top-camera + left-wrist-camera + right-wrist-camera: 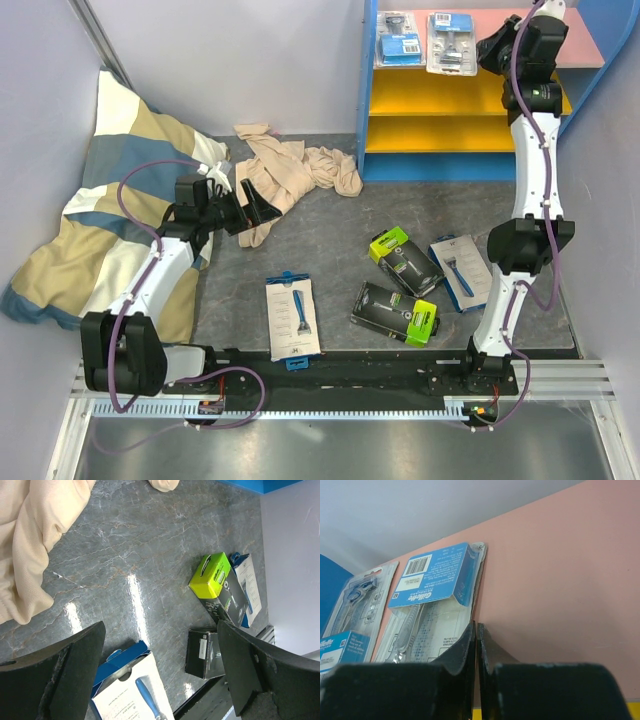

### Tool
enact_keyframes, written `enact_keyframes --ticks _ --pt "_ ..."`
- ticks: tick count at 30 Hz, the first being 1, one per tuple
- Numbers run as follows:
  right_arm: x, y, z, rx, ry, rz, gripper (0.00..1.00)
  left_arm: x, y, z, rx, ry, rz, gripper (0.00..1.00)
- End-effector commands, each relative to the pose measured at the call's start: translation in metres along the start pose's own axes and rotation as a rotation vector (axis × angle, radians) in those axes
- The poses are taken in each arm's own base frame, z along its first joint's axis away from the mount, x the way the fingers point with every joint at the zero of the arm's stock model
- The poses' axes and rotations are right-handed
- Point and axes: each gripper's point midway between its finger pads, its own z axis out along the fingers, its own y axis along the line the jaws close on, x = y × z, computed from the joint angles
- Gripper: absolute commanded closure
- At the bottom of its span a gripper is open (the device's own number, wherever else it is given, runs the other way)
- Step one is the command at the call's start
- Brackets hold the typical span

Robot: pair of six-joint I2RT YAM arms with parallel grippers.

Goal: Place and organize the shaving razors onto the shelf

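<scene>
Two clear blister razor packs on blue cards [398, 39], two white-blue razor boxes [292, 318], two black lime-ended boxes [396, 311] (six total).

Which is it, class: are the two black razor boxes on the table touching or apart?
Apart. The top view shows grey table between the upper black box and the lower black box.

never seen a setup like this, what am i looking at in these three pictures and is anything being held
These are two robot arms bolted to the near edge of a table. One picture looks down from above. The other two come from a small camera on each wrist, so the dark shapes at the bottom are that arm's own fingers.

The right gripper is up at the shelf, fingers shut on nothing, beside two clear razor packs on the pink board. The left gripper hangs open and empty near a beige cloth.

On the table lie two black boxes, two white boxes and a striped pillow.
</scene>
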Motion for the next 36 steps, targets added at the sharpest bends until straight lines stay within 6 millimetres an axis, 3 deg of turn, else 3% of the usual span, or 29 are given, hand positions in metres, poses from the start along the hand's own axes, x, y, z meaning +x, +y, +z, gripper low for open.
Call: enact_keyframes --ticks 1,10,17,25,36 --pt "0.002 0.006 0.008 -0.029 -0.009 -0.001 0.90 -0.010 -0.010 -0.010 0.014 -0.044 0.063 0.00" --pt "0.015 0.006 0.021 -0.051 0.003 0.013 0.90 -0.013 -0.011 -0.012 0.011 -0.055 0.055 0.00" --pt "0.013 0.009 0.025 -0.076 -0.012 0.011 0.89 -0.014 -0.012 -0.012 0.012 -0.056 0.049 0.00" --pt "0.036 0.007 0.039 -0.108 0.033 0.022 0.89 -0.016 -0.012 -0.013 0.002 -0.060 0.049 0.00" --pt "0.044 0.005 0.047 -0.123 0.035 0.031 0.88 -0.021 -0.013 -0.013 -0.002 -0.066 0.044 0.00"
